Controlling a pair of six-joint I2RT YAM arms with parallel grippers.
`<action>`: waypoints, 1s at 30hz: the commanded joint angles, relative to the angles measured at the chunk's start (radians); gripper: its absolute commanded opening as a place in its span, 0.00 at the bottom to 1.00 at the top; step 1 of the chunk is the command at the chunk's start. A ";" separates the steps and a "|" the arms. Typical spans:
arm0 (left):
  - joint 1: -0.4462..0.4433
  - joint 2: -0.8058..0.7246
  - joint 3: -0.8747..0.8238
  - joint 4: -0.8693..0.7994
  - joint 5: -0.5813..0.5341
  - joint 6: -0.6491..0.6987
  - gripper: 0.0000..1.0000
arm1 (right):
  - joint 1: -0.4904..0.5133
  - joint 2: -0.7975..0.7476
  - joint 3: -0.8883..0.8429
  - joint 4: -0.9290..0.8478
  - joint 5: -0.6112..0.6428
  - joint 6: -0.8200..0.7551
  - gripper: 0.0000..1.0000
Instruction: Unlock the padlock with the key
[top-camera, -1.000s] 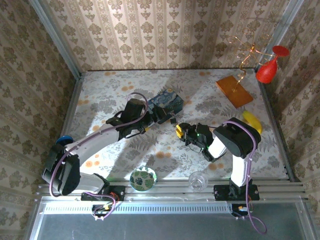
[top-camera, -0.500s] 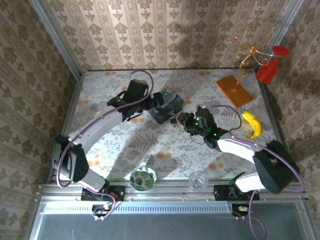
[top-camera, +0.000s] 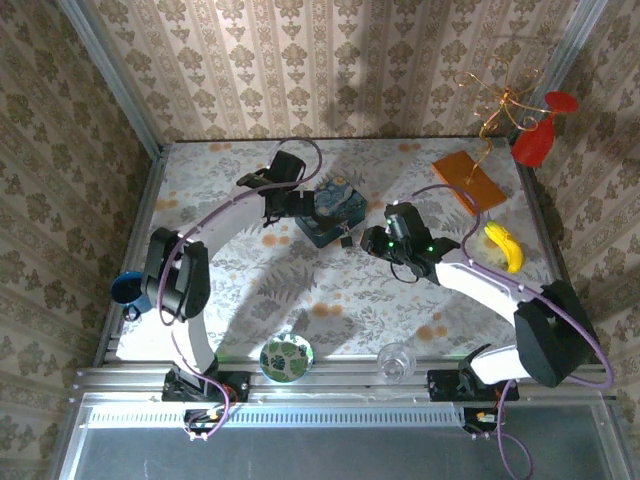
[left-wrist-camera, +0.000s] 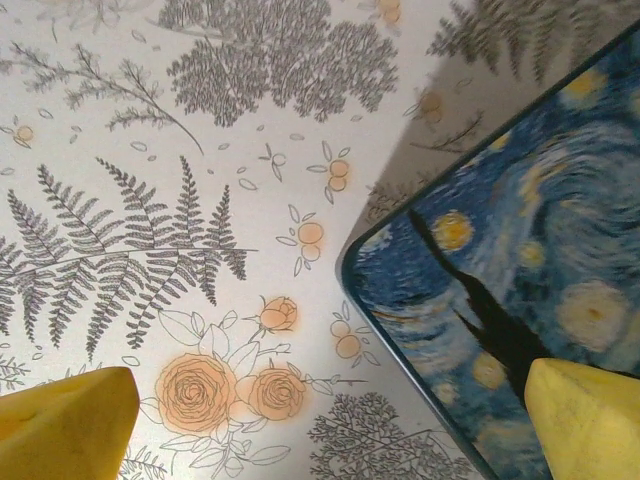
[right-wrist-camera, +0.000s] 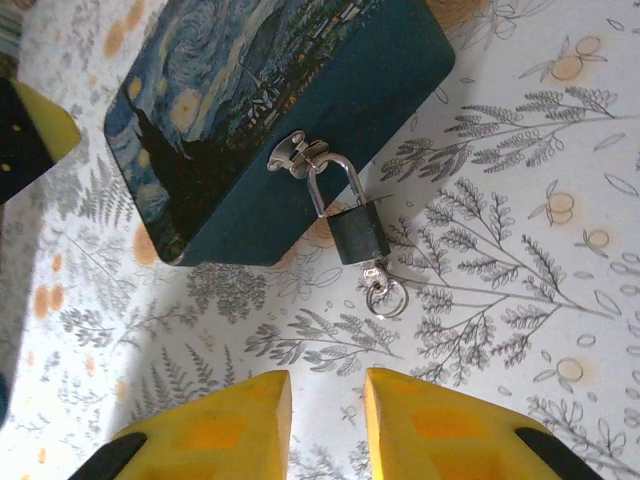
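Top cam: L arm (top-camera: 215, 225) rose from its near-left base, elbow out to the left, forearm arcing fwd and to the right. L gripper (top-camera: 303, 205) sat at the far end of the reach, angled down. L wrist cam: its yellow pads (left-wrist-camera: 65, 420) were at opposite corners of the view, jaws spread wide.

R arm (top-camera: 490, 285) was stretched long, elbow far right, forearm running fwd-left. R gripper (top-camera: 372, 243) pointed left. R wrist cam: its fingers (right-wrist-camera: 215, 425) were near-parallel, w/ only a narrow gap between them.

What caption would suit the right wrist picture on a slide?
Nearly closed right gripper faces the padlock hanging on the painted box.
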 joint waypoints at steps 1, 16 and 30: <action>0.012 0.032 0.043 -0.052 0.001 0.034 1.00 | -0.016 0.051 0.048 -0.030 -0.010 -0.092 0.25; 0.012 0.083 0.019 -0.055 0.016 0.064 1.00 | -0.093 0.185 0.088 0.001 -0.118 -0.158 0.21; 0.011 0.116 -0.002 -0.111 -0.028 0.090 1.00 | -0.108 0.353 0.193 0.029 -0.174 -0.189 0.20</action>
